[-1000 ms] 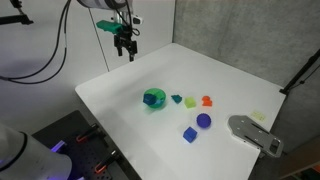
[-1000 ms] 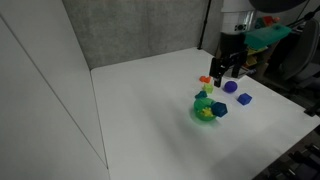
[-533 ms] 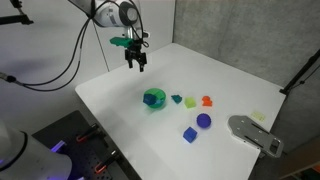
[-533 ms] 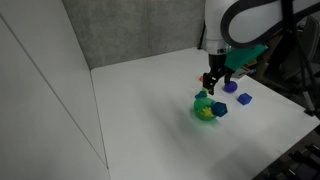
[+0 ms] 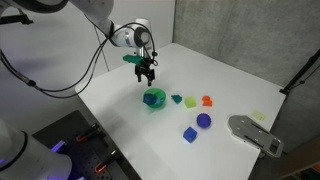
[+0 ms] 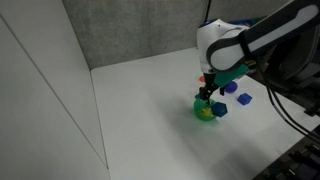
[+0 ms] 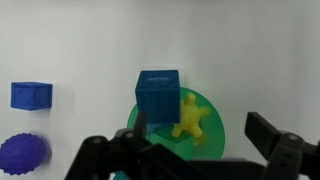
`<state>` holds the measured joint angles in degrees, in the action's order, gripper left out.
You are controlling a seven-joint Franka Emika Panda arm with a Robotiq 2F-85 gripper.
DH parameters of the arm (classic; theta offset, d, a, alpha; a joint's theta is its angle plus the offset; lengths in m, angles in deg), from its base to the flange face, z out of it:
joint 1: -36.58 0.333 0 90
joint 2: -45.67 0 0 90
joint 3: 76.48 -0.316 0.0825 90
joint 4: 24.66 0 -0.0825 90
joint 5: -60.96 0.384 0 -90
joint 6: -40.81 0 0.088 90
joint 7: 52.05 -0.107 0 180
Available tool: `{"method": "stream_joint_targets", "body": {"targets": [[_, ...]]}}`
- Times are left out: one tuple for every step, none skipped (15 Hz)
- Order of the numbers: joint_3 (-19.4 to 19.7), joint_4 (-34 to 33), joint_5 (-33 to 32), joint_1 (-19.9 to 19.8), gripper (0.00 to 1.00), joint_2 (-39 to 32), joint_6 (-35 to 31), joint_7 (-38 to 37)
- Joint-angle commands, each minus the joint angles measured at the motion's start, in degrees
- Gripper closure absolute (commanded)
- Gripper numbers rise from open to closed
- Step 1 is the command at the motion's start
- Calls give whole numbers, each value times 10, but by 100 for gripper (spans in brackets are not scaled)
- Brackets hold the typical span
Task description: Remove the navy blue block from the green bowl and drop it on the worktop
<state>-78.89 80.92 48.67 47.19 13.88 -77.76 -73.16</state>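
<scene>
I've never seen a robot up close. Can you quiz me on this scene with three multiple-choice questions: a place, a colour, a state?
1. Where is the navy blue block?
A) on the floor
B) in the green bowl
C) lifted in the air

2. What colour is the small toy beside it in the bowl?
A) yellow
B) red
C) black

3. How are the fingers?
A) shut on the block
B) open, holding nothing
C) shut on the bowl's rim

Answers: 1 B, the wrist view shows it sitting inside the bowl; 2 A, the toy is plainly yellow; 3 B, they stand wide apart, gripping nothing.
</scene>
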Motion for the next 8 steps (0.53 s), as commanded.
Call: {"method": "stream_joint_targets", "body": {"targets": [[19,-40,-5,7,0,-46,-8,8],[22,-43,-6,7,0,-56,-13,10],[25,-48,-4,6,0,-64,-16,12],[27,-52,-3,6,0,-71,-17,14],[29,-55,-1,5,0,-78,-15,16],[30,-59,1,4,0,-83,-12,19],[32,-59,2,4,0,-86,-12,19],[33,-58,2,3,0,-87,-11,21]]}}
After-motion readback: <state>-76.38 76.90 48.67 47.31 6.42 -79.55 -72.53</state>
